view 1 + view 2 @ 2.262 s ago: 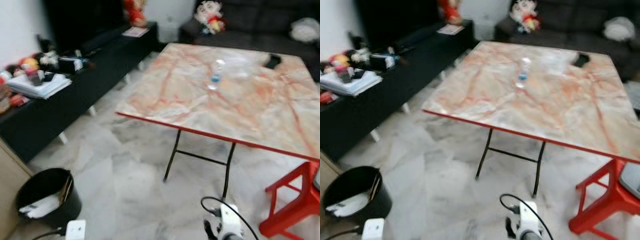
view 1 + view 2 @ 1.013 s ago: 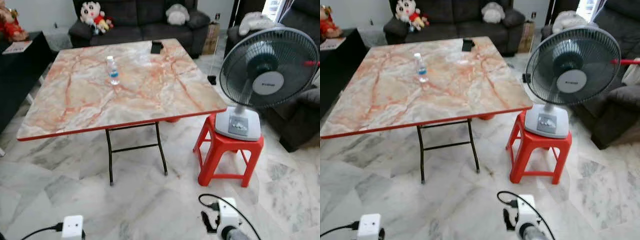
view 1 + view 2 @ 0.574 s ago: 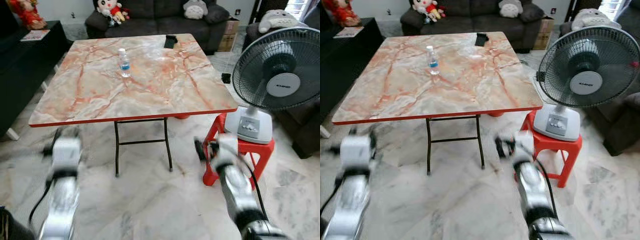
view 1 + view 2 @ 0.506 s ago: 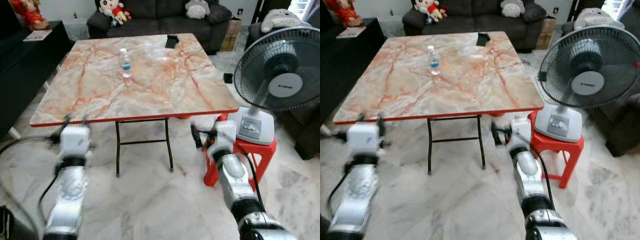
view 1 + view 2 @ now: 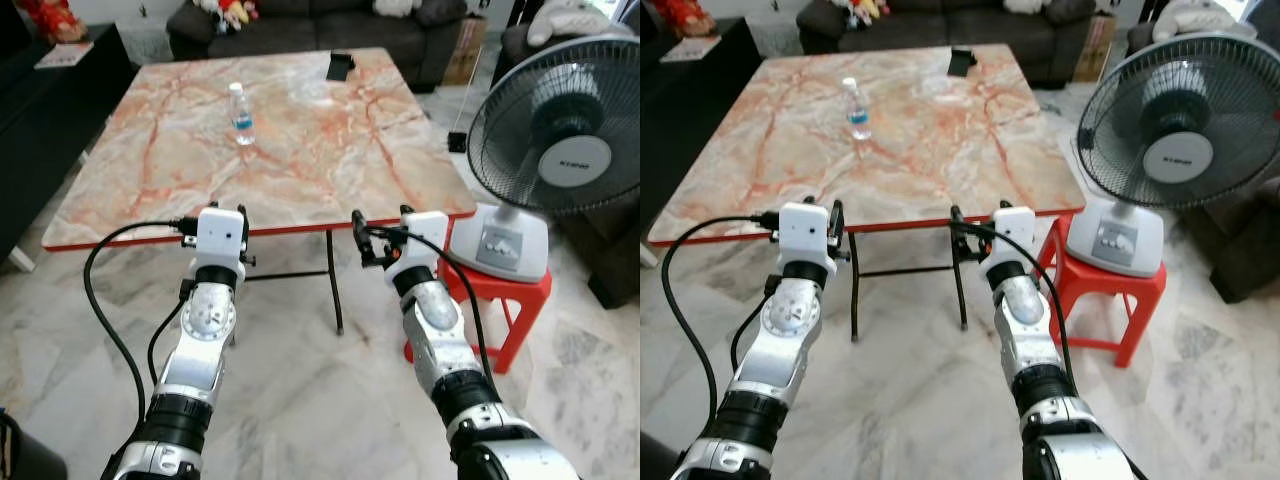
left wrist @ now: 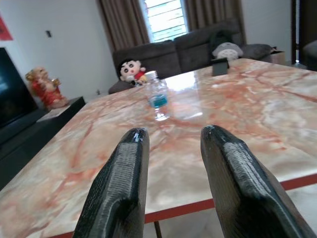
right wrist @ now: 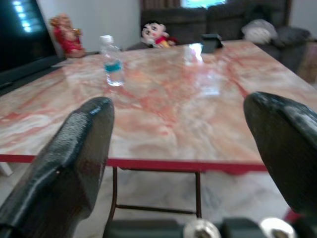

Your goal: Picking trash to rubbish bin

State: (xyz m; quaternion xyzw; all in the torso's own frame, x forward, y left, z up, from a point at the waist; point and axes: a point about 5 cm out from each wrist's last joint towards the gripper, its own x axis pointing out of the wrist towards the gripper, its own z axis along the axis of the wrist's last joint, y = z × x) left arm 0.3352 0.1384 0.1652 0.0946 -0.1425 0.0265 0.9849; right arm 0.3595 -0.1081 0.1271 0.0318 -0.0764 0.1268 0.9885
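While both arms are raised just short of the near red edge of the marble table (image 5: 300, 170), walk closer before you reach, since the water bottle (image 5: 239, 114) stands well out on the top, at about twelve o'clock from the left gripper (image 5: 214, 240) and eleven o'clock from the right gripper (image 5: 378, 243). Both grippers are spread and carry nothing, the right wider than the left. The bottle stands upright, long axis vertical and cap up, so take it from the side, around the body.

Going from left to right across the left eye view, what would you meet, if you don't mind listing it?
Left gripper → bottle → phone → right gripper → stool → fan.
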